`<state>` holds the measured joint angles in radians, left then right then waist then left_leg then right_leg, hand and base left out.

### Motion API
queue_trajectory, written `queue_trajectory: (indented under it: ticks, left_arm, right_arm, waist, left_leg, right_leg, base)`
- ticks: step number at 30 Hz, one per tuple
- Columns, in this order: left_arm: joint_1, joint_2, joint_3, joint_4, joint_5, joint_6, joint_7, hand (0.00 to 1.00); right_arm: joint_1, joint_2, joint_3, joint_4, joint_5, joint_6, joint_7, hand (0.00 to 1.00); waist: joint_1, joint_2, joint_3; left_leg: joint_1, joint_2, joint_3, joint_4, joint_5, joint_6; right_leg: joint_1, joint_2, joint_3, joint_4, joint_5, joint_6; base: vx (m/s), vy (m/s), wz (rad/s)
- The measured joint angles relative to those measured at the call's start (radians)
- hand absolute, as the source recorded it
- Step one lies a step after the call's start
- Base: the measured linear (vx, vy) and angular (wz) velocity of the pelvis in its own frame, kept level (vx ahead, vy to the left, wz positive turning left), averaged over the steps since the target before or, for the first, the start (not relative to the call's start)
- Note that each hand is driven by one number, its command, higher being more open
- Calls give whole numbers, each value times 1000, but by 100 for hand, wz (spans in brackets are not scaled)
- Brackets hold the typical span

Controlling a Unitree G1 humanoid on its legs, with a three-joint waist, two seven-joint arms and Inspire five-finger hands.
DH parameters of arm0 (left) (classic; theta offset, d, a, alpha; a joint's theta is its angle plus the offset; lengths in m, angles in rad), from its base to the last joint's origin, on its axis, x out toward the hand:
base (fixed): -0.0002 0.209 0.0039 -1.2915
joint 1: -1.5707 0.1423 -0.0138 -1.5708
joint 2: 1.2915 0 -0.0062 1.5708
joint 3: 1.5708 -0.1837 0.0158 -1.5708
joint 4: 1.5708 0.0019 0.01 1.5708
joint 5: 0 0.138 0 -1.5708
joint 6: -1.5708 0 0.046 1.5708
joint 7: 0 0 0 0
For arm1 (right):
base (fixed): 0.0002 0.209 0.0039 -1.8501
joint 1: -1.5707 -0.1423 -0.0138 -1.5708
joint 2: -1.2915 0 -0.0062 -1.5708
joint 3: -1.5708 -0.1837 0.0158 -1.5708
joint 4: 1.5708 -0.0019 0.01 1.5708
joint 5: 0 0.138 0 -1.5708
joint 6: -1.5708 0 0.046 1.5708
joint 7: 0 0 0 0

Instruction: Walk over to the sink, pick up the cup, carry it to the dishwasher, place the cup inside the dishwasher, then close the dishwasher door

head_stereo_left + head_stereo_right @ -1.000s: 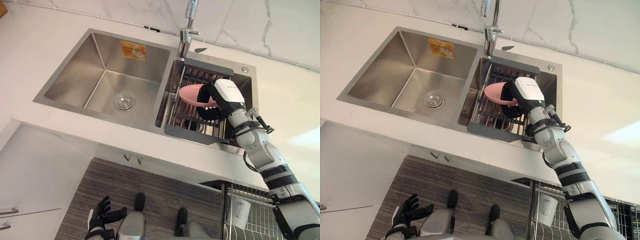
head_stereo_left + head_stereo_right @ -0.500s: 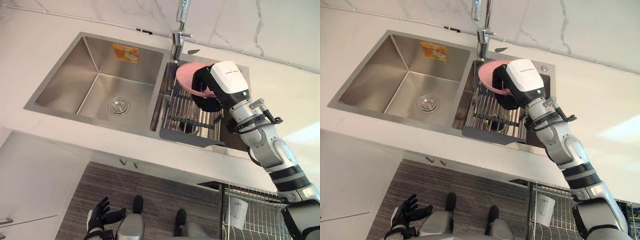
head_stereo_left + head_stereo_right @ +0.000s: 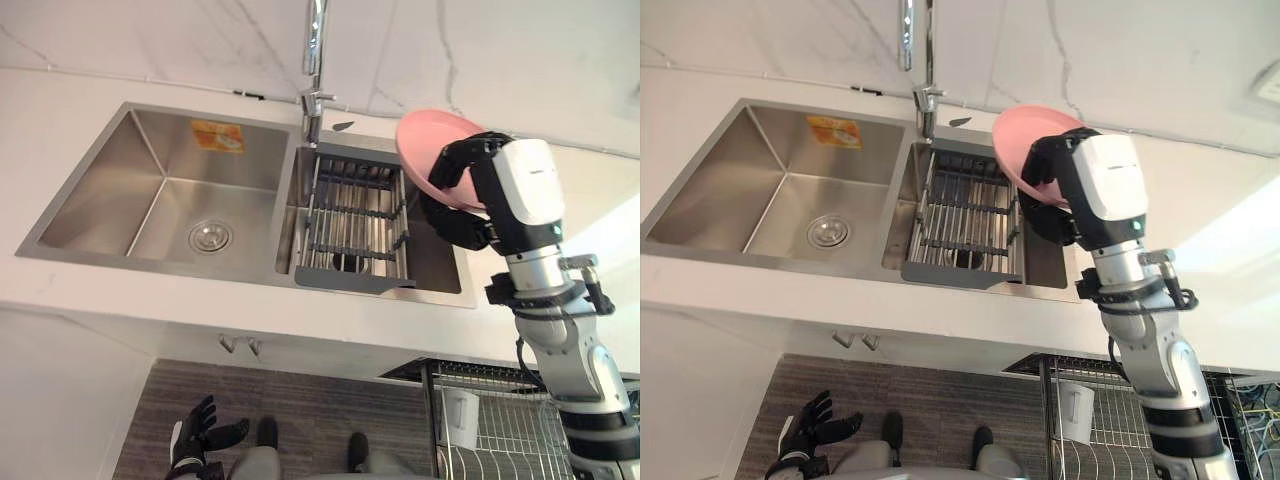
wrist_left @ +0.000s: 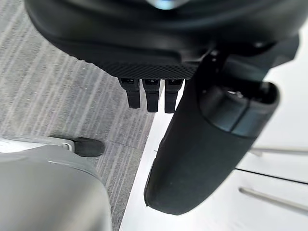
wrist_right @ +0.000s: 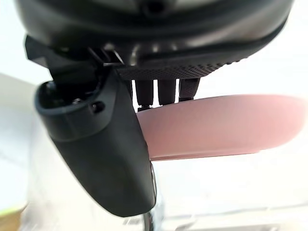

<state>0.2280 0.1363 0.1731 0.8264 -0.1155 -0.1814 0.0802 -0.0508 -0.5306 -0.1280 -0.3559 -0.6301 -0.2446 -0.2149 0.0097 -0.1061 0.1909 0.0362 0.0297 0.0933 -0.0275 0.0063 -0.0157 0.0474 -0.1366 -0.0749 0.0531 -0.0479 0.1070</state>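
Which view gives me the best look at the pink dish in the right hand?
The left eye view: the pink dish shows as a tilted disc, with the right hand curled over its rim. The right eye view shows much the same. The right wrist view shows its rim side-on, past the fingers.

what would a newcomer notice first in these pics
The pink plate stands out first, pinched in the right hand and held up above the right end of the steel sink. A wire rack sits in the right basin. The left hand hangs open low over the floor.
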Motion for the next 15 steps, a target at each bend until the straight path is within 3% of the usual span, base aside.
queue_trajectory:
  ticks: [6, 8, 11, 12, 13, 14, 15]
  left_arm:
    - [15, -4, -1, 0, 18, -1, 4, 90]
    - [27, -12, 12, -4, 16, -1, 7, 90]
    - [17, -31, 55, -14, 5, 0, 9, 90]
    - [-4, -35, 84, -18, -10, -1, 9, 90]
    - [-9, -35, 91, -19, -13, -1, 10, 90]
    - [-24, -34, 111, -22, -17, 8, 15, 90]
    - [-20, -32, 122, -16, -23, 21, 25, 90]
  right_arm:
    - [87, 42, -86, -60, -1, -5, -35, 30]
    - [87, 64, -87, -60, -4, 2, -47, 30]
    - [87, 67, -87, -58, -40, 29, -48, 30]
    - [89, 68, -87, -54, -46, 39, -48, 30]
    - [91, 68, -87, -53, -47, 39, -47, 30]
    - [102, 69, -87, -52, -63, 38, -47, 30]
    - [112, 70, -87, -52, -71, 32, -45, 30]
  waist:
    - [-29, 18, -21]
    - [-24, 23, -19]
    - [-25, 41, -10]
    - [-25, 54, -1]
    - [-23, 54, -2]
    - [-26, 63, 3]
    - [-31, 68, 4]
  left_leg:
    - [-77, 21, 89, 175, -98, 3]
    - [-123, 49, 160, 279, -151, 8]
    - [-160, 97, 267, 365, -184, 25]
    - [-154, 117, 330, 359, -191, 38]
    - [-151, 118, 341, 359, -191, 38]
    - [-131, 125, 373, 355, -194, 42]
    - [-117, 128, 399, 345, -196, 43]
  right_leg:
    - [-78, 16, 115, 36, 4, 5]
    - [-137, 41, 211, 44, 39, 13]
    - [-190, 61, 199, 21, 137, -2]
    - [-214, 47, 84, 67, 100, -41]
    - [-223, 41, 51, 104, 74, -55]
    - [-231, 22, -45, 223, -10, -87]
    - [-221, 4, -111, 305, -71, -86]
  base:
    - [-44, 25, -55]
    - [-59, 59, -129]
    - [-104, 62, -138]
    - [-112, 28, -101]
    - [-145, 32, -97]
    - [-124, 29, -69]
    - [-143, 15, -69]
